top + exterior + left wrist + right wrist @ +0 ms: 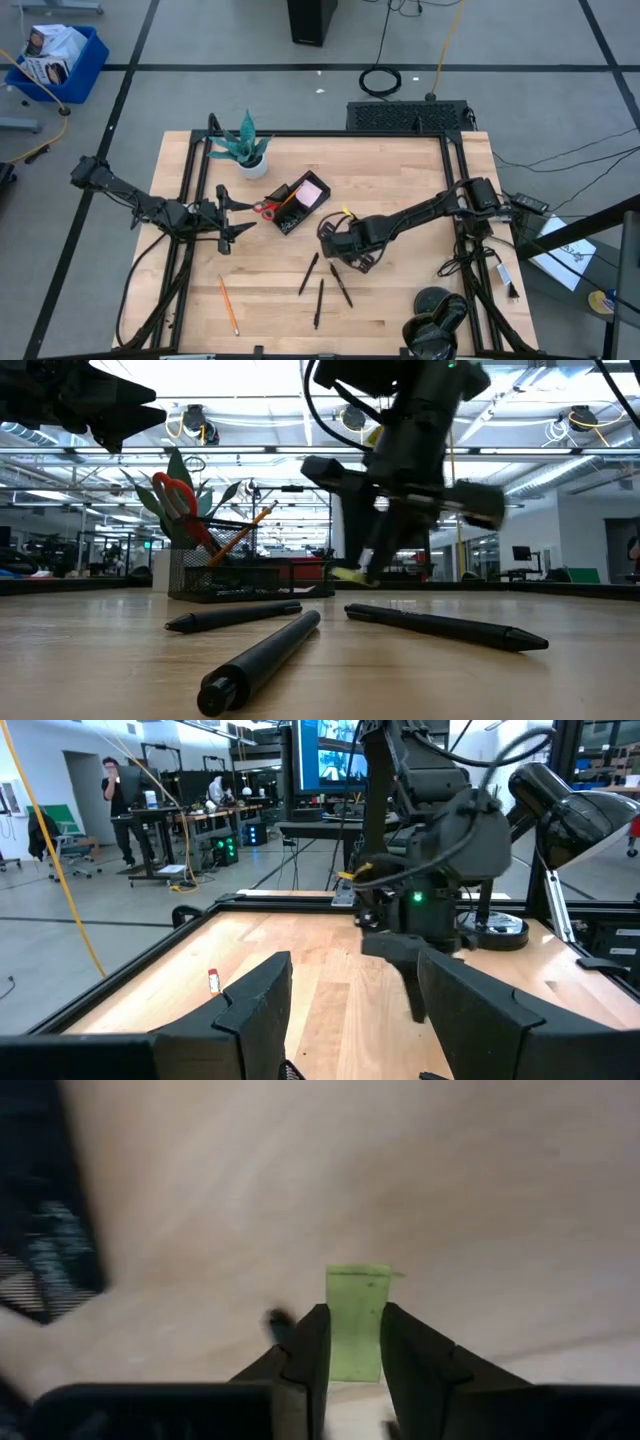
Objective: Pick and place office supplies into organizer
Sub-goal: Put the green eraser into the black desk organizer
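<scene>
The black mesh organizer (297,203) stands mid-table with a pink sticky pad (311,190), red-handled scissors (175,500) and an orange pencil (240,532) in it. My right gripper (328,235) hovers just right of it, slanting down, shut on a small yellow-green slip (357,1305). My left gripper (228,215) waits level at the organizer's left side, open and empty. Three black pens (308,273) (319,303) (341,284) and an orange pencil (228,305) lie flat on the wood nearer the front edge. My right gripper pinches the yellow-green slip between its two fingers (310,1345), by the slip's two long edges near its rear end (355,1365). The fingers slant down from above and lie along the slip. Its free end (358,1275) sticks out past the fingertips, a little above the table (350,573).
A potted green plant (243,148) stands at the far left of the wooden top, behind the organizer. A black frame rail (330,134) runs around the table. A tiny red-and-white bit (213,981) ahead of my left gripper is the end of the pencil sticking up from the organizer.
</scene>
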### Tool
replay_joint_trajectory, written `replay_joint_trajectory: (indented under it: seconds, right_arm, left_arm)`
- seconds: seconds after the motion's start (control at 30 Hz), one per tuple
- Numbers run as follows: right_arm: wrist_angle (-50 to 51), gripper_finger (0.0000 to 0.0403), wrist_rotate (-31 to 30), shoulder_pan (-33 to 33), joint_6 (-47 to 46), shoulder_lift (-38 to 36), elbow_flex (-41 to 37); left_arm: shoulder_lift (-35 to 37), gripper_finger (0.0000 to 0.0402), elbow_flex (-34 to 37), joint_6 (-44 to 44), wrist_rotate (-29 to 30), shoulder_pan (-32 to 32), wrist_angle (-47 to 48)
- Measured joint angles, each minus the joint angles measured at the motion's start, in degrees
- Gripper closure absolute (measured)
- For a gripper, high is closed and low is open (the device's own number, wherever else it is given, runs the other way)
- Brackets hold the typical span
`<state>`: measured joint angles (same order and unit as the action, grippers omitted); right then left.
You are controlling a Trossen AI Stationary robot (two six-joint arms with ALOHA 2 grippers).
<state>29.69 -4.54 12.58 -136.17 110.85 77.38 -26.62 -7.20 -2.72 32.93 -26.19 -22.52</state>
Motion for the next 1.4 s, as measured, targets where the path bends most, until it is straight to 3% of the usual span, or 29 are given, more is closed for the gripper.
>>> replay_joint_trajectory:
  seconds: [0.37,1.4]
  right_arm:
    - [-12.8,0.0338,-4.5,-3.9,9.4,0.0,0.0]
    - [-25.3,0.0332,-9.1,-10.0,17.5,1.8,0.3]
  left_arm:
    - [0.0,0.0178,0.0,0.0,0.0,0.0,0.0]
    - [0.0,0.0178,0.0,0.0,0.0,0.0,0.0]
